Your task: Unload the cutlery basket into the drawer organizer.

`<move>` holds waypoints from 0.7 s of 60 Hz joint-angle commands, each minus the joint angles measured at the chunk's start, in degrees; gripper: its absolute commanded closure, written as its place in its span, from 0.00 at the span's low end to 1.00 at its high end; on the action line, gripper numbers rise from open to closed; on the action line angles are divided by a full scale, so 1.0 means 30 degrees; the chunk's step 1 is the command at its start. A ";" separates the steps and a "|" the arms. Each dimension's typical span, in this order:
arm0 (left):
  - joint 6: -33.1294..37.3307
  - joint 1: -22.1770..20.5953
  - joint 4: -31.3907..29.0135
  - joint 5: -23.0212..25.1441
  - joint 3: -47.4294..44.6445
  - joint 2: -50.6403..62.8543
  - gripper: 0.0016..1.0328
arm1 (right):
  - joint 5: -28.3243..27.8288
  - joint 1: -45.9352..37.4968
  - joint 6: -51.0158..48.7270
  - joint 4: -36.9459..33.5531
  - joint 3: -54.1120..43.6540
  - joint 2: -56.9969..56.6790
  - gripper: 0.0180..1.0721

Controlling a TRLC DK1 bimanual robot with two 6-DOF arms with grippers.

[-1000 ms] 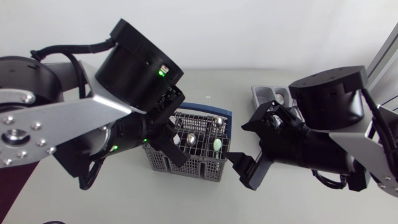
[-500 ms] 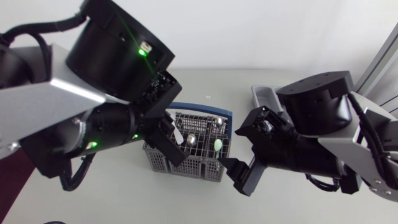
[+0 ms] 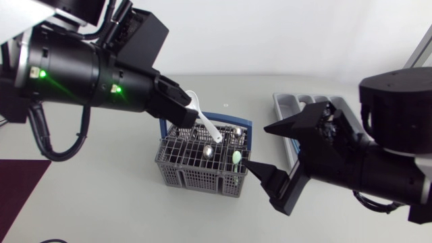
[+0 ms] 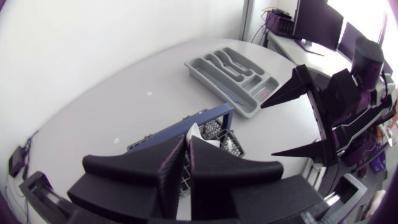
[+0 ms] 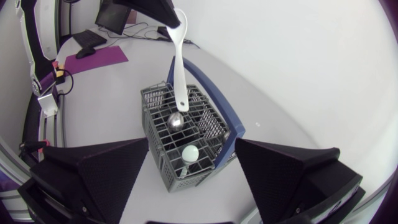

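The white spoon point(image 3: 206, 121) hangs slantwise over the cutlery basket point(image 3: 196, 181) at the head view's centre, its bowl end pinched in the clenched left hand point(image 3: 185, 108); so slim a hold could let it swivel or drop. The right hand point(image 3: 255, 147), spread wide and empty, sits just beside the basket, across the likely way to the drawer organizer point(image 4: 214, 90). Only the left wrist view shows the organizer whole, and both the head view and the right wrist view show the spoon's full length.
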 commanded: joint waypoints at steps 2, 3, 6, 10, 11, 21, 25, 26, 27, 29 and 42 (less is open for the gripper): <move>-0.1176 0.1165 0.0209 0.2234 0.0788 0.1445 0.83 | 0.0209 0.0214 0.0527 0.0502 -0.0720 -0.0812 0.05; -0.1264 0.1283 0.0209 0.2586 0.0846 0.1650 0.83 | 0.0267 0.0273 0.0527 0.0619 -0.0749 -0.0841 0.05; -0.1499 0.1663 0.0180 0.3640 0.1022 0.2207 0.83 | 0.0502 0.0390 0.0527 0.0824 -0.0808 -0.0841 0.05; -0.1879 0.2191 0.0122 0.5164 0.1315 0.2968 0.83 | 0.0765 0.0478 0.0439 0.1293 -0.0837 -0.0666 0.05; -0.1909 0.2220 0.0122 0.5310 0.1373 0.3085 0.83 | 0.0765 0.0478 0.0409 0.1410 -0.0837 -0.0578 0.05; -0.2377 0.2279 0.0122 0.6804 0.2135 0.4492 0.82 | 0.1146 0.0478 0.0263 0.2494 -0.0602 0.0477 0.05; -0.2524 0.2249 0.0122 0.7215 0.2370 0.4785 0.82 | 0.1175 0.0448 0.0234 0.2758 -0.0368 0.1121 0.07; -0.2583 0.2220 0.0092 0.7302 0.2457 0.4931 0.82 | 0.1234 0.0478 0.0204 0.2846 -0.0309 0.1209 0.07; -0.2583 0.2191 0.0092 0.7361 0.2487 0.4990 0.82 | 0.1263 0.0478 0.0204 0.2963 -0.0251 0.1385 0.08; -0.2641 0.2132 0.0063 0.7508 0.2604 0.5107 0.82 | 0.1351 0.0448 0.0175 0.3080 -0.0163 0.1678 0.08; -0.3022 0.1781 -0.0289 0.7888 0.2926 0.5429 0.82 | 0.4076 0.1415 -0.0411 0.4955 0.0013 0.3465 0.14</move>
